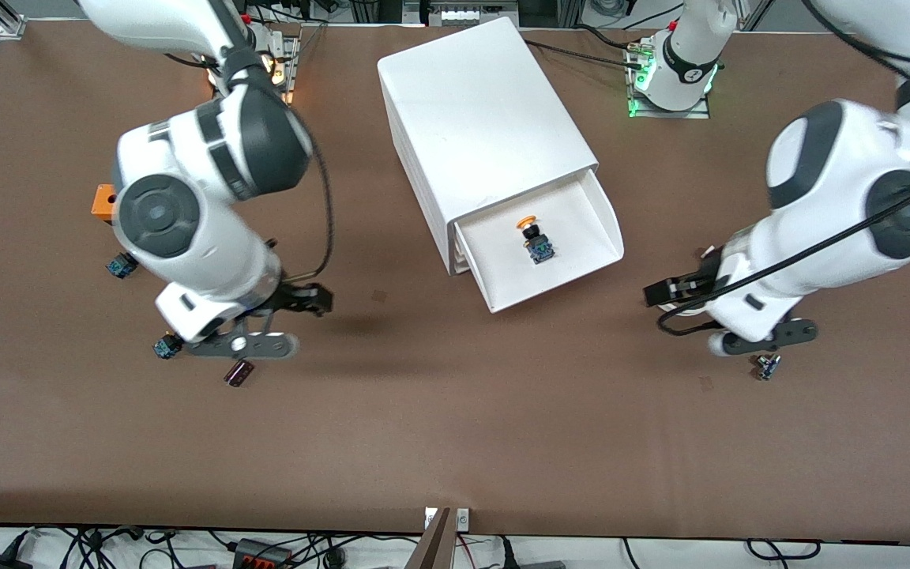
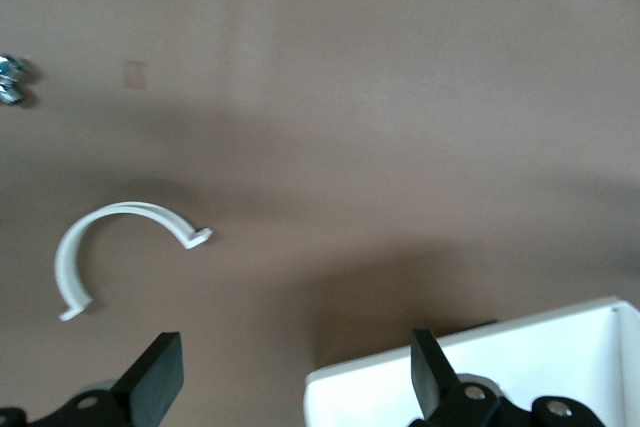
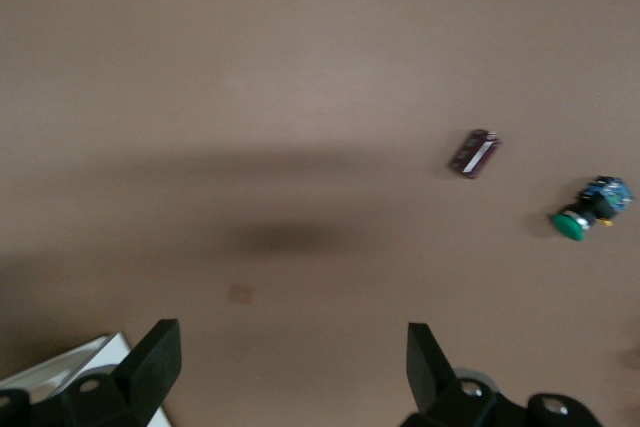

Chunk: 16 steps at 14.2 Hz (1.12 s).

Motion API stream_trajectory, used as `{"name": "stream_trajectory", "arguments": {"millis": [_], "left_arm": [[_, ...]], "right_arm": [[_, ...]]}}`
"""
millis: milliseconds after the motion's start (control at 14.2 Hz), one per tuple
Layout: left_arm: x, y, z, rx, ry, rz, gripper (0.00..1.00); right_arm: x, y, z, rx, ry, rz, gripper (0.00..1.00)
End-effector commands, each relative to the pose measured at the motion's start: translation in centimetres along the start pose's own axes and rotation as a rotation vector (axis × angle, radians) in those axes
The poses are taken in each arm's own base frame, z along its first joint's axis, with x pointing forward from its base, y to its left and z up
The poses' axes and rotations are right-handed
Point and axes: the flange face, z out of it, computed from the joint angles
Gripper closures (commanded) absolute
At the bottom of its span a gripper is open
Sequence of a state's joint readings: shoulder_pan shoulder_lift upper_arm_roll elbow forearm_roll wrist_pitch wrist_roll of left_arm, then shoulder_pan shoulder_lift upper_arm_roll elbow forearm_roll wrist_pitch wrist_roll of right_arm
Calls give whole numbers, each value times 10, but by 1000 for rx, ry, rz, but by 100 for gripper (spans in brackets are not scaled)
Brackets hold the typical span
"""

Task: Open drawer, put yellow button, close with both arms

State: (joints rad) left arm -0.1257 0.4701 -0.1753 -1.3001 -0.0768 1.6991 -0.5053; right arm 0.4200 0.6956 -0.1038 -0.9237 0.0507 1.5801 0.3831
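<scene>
The drawer (image 1: pixel 573 261), the uppermost in the white cabinet (image 1: pixel 479 118), stands pulled open. The yellow button (image 1: pixel 537 237) lies in it, cap toward the cabinet. My left gripper (image 1: pixel 655 294) is open and empty, high over the table beside the drawer at the left arm's end; its wrist view (image 2: pixel 295 379) shows the drawer's corner (image 2: pixel 480 372) by one finger. My right gripper (image 1: pixel 319 299) is open and empty over the table beside the cabinet at the right arm's end; its wrist view (image 3: pixel 290 367) shows bare table between the fingers.
A green-capped button (image 3: pixel 585 213) and a small dark red part (image 3: pixel 475 153) lie near the right gripper. An orange block (image 1: pixel 103 201) and another switch (image 1: pixel 121 265) lie under the right arm. A white C-shaped clip (image 2: pixel 120 247) and a small switch (image 1: pixel 767 366) lie near the left gripper.
</scene>
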Motion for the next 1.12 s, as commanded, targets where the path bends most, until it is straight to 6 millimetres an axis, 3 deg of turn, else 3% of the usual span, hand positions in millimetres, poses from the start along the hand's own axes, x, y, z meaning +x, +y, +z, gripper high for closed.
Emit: {"name": "stream_trajectory", "arguments": {"millis": [0, 211, 491, 632, 912, 1053], "left_arm": [[-16, 29, 32, 1, 5, -50, 0], [-25, 43, 74, 3, 6, -132, 0], [-47, 63, 111, 6, 14, -158, 0], [-58, 66, 121, 23, -3, -146, 0], [-92, 81, 125, 41, -29, -109, 0], [-110, 92, 130, 47, -48, -103, 0]], "right_arm": [[8, 37, -5, 9, -27, 37, 0], [11, 66, -7, -1, -60, 84, 0], [18, 124, -15, 13, -60, 162, 0], [13, 153, -19, 25, -44, 199, 0], [-10, 208, -51, 57, 12, 259, 0], [-18, 241, -71, 77, 36, 208, 0]]}}
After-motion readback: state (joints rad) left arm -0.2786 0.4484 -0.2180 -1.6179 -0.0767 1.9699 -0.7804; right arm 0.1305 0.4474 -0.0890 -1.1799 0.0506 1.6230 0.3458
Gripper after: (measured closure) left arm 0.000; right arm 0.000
